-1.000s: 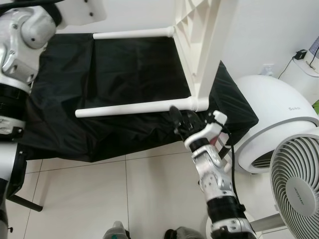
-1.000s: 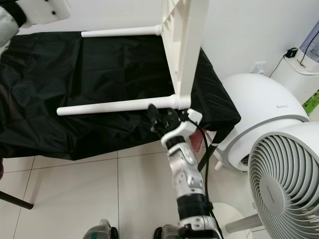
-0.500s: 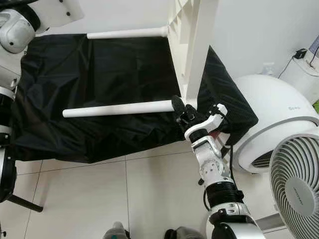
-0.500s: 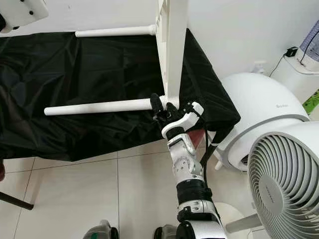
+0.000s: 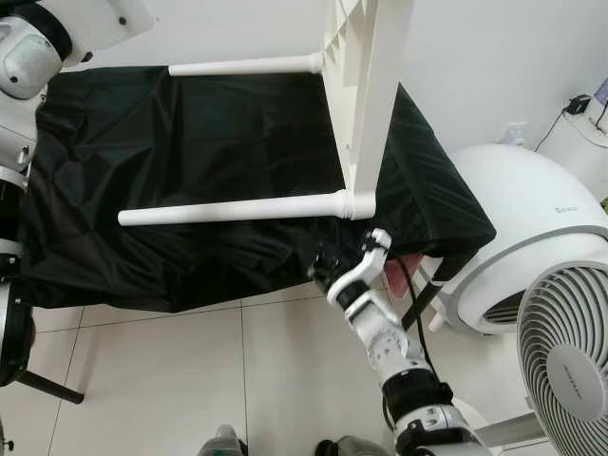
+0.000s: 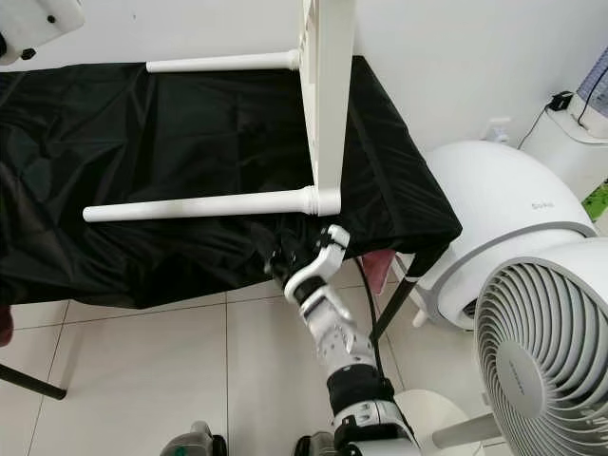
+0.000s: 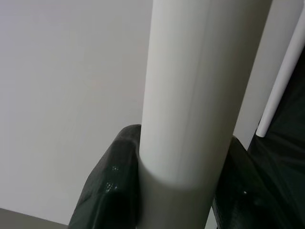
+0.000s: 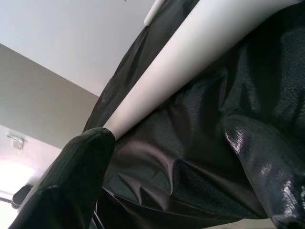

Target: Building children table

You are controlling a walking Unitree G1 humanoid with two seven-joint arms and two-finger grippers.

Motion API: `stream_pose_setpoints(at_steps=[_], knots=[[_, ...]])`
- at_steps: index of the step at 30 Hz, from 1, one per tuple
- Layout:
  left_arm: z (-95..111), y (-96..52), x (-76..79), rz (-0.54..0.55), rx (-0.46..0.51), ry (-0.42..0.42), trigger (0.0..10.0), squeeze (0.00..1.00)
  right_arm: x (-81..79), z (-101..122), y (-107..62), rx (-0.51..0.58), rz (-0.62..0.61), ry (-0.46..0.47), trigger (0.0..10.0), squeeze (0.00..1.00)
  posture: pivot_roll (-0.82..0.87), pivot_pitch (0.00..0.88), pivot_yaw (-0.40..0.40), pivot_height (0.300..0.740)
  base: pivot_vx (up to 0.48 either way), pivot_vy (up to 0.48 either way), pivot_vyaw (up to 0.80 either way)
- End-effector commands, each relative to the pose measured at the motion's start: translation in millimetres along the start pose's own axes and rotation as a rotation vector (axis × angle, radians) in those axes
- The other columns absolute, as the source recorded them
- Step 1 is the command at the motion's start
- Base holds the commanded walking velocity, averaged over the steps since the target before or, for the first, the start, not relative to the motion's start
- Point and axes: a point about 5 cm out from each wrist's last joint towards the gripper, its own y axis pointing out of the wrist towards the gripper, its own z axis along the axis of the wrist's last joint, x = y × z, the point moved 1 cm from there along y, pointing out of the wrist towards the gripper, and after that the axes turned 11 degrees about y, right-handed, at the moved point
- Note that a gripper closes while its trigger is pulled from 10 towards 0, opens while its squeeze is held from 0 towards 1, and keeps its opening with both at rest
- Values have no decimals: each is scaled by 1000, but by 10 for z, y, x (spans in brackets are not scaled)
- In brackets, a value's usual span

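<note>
Left eye view: white children's table [image 5: 366,85] stands on edge at upper centre on the black-draped desk [image 5: 190,142], two white legs pointing toward frame left: upper leg [image 5: 245,66] near the top edge, lower leg [image 5: 228,210] mid-frame. My right pincer [image 5: 326,269] sits below the lower leg's joint, apart from it, in front of the desk's drape. White dome appliance [image 5: 532,228] and fan [image 5: 570,351] at right.

Right eye view: same layout; right arm rises from bottom centre, tile floor [image 6: 142,370] below.

Left wrist view: left pincer [image 7: 183,191] is clamped on a white table leg [image 7: 200,86], black fingers [image 7: 109,191] on both sides.

Right wrist view: right pincer fingers [image 8: 66,186] spread wide, nothing held; lower leg [image 8: 190,62] crosses above the black cloth [image 8: 190,157].
</note>
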Motion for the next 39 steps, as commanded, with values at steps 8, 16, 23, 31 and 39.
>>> stream_pose_setpoints(at_steps=[8,16,23,31,39], knots=[[-375,-56,22,16,-157,-335,10000,0,12,-294,29,-25,-42,161,10000,0,177,19,-40,740,0,0,0],[-448,-110,38,19,-184,-354,10000,0,-66,-47,189,59,4,185,10000,0,190,6,-46,740,0,0,0],[-434,-135,42,12,-184,-346,10000,0,-267,302,504,131,82,182,10000,0,203,6,-53,740,0,0,0],[-412,-141,4,14,-175,-335,10000,0,-419,474,709,154,102,237,10000,0,219,7,-64,740,0,0,0],[-411,-166,-56,23,-175,-323,10000,0,-442,482,773,172,73,301,10000,0,231,10,-65,740,0,0,0]])
